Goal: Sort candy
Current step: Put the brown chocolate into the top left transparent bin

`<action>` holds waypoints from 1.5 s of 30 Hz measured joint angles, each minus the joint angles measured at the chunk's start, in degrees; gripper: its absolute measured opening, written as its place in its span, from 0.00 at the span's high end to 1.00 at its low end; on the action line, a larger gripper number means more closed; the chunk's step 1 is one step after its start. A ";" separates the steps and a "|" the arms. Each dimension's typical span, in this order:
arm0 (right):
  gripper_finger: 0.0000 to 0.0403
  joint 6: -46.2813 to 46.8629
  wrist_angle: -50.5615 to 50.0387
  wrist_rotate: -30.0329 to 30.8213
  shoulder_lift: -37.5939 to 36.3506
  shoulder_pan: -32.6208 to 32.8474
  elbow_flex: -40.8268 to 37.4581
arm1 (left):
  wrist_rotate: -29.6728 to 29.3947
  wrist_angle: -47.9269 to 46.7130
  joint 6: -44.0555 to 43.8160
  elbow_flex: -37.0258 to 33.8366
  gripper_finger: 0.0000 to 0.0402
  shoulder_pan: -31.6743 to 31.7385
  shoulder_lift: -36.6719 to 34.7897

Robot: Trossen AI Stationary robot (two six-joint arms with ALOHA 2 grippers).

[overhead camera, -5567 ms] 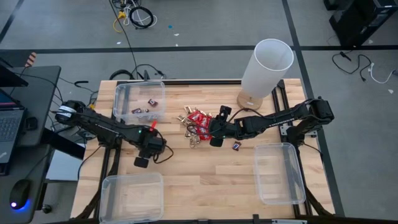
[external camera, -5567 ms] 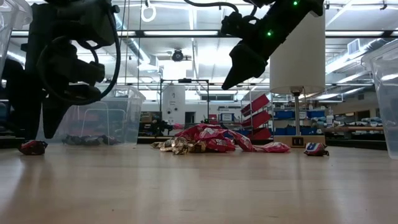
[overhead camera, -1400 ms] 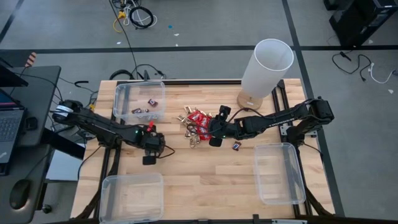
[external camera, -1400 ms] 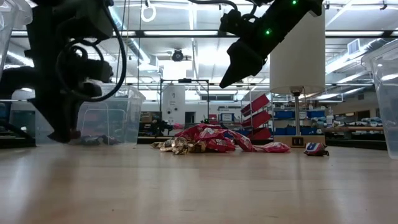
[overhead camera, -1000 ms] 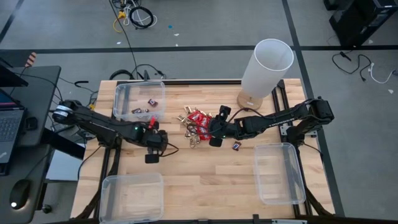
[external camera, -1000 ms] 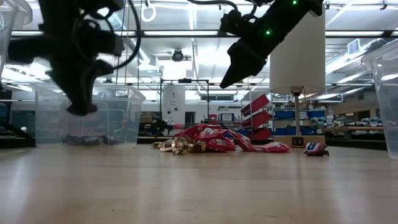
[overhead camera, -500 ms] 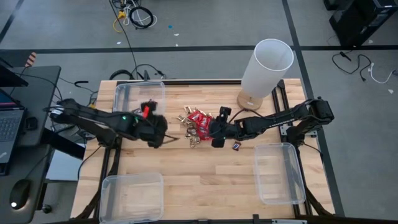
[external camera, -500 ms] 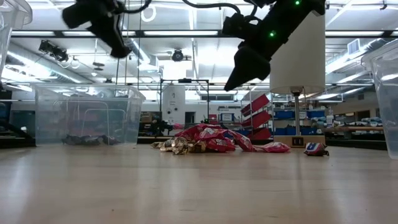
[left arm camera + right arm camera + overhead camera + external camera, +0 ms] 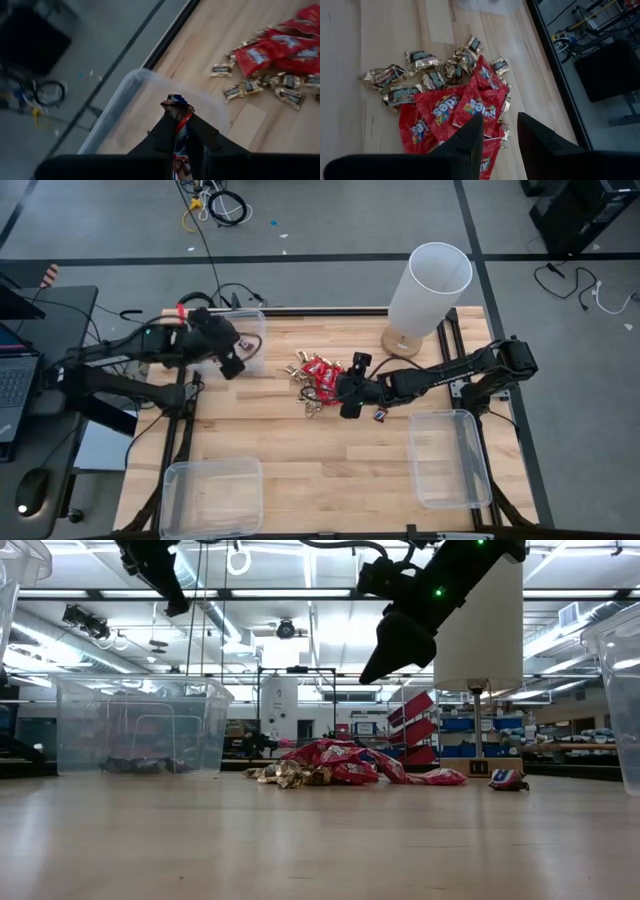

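Left hand (image 9: pixel 176 131) is clamped on one candy bar (image 9: pixel 175 107), pointing lengthwise beyond the fingertips, above the rear bin's rim (image 9: pixel 255 315). Right hand (image 9: pixel 497 131), fingers apart and empty, hovers over the candy pile (image 9: pixel 315 375) mid-desk.

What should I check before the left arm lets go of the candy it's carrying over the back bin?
1. Left gripper shut on a mini bar: ok, the bar shows between the jaws in the left wrist view.
2. Gripper over the back-left bin: ok, the high view puts it above the bin.
3. Right kind in that bin: cannot tell; dark pieces lie in it, but too small to name.
4. Right gripper clear of the drop: ok, it hangs open over the candy pile, apart from the bin.
5. Front-left bin and right bin out of the way: ok.
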 joint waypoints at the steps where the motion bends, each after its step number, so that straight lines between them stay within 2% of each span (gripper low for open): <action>1: 0.73 0.00 0.04 0.00 0.00 0.00 0.00 | 0.96 -0.10 -0.01 0.00 0.92 1.76 -0.01; 6: 0.73 -0.02 0.02 -0.04 0.00 0.00 0.00 | 5.69 -0.79 1.55 -0.04 0.92 9.92 1.24; 11: 0.73 -0.02 -0.01 -0.09 0.00 0.00 0.00 | 17.10 -3.07 3.82 -0.09 0.92 17.16 3.29; 14: 0.73 -0.02 -0.01 -0.10 0.00 0.00 0.00 | 18.67 -6.34 5.17 -0.09 0.92 20.30 4.91; 19: 0.73 -0.01 -0.01 -0.13 0.00 0.00 0.00 | 18.84 -12.43 7.97 -0.18 0.92 25.43 7.45; 29: 0.73 0.38 -0.03 -0.35 -0.02 0.00 0.00 | 17.86 -13.43 12.24 -2.21 0.92 33.27 13.15; 37: 0.73 0.42 -0.01 -0.57 -0.02 -0.02 0.00 | 10.61 -13.54 12.53 -4.60 0.92 36.61 17.61; 45: 0.73 0.69 -0.02 -0.59 -0.02 -0.02 -0.02 | 5.67 -11.04 12.37 -5.33 0.92 36.94 17.93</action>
